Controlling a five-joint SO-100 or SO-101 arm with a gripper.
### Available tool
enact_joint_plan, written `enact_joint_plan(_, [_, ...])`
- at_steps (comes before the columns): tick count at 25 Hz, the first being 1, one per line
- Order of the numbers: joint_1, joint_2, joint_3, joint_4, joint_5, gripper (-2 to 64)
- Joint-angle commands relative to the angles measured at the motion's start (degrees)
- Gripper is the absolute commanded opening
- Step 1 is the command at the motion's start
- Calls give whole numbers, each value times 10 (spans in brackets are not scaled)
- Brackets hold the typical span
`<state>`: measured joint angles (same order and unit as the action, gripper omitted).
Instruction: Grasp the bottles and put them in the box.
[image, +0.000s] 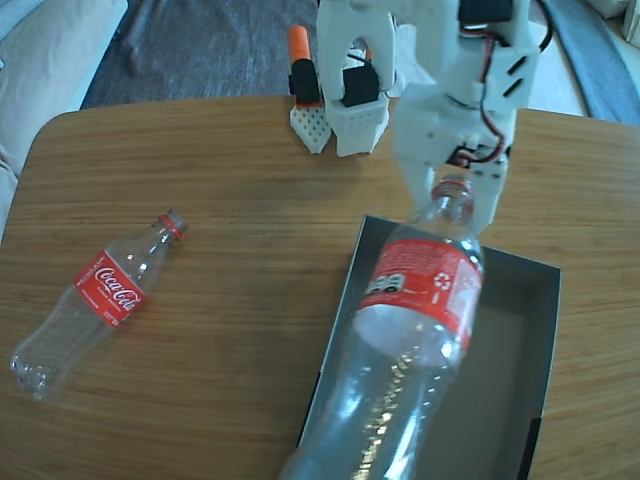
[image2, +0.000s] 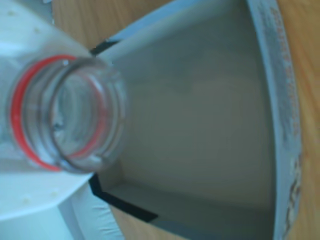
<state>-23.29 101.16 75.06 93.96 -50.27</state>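
My gripper (image: 455, 193) is shut on the neck of one clear Coca-Cola bottle (image: 420, 300). That bottle hangs tilted over the dark grey box (image: 545, 330), its base towards the camera and past the box's near left wall. In the wrist view the bottle's open mouth and red neck ring (image2: 20, 100) fill the left side, with a white finger (image2: 35, 200) beneath it and the box's grey inside (image2: 200, 125) behind. The second bottle (image: 105, 290) lies on its side at the table's left, neck pointing up-right, well away from the box.
The arm's white base (image: 355, 100) and an orange-handled clamp (image: 303, 75) sit at the far edge of the wooden table (image: 220, 180). A light cushion (image: 50, 50) shows beyond the table's rounded left corner.
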Motion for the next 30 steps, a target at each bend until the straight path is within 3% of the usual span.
enact_joint_plan(1, [-26,23,5,2,13,-3])
enact_joint_plan(12, [-47,23,92,-24,18,-3])
enact_joint_plan(22, [-45,21,157,-119,16,-3])
enact_joint_plan(30, [12,21,194,-131,-79,-3])
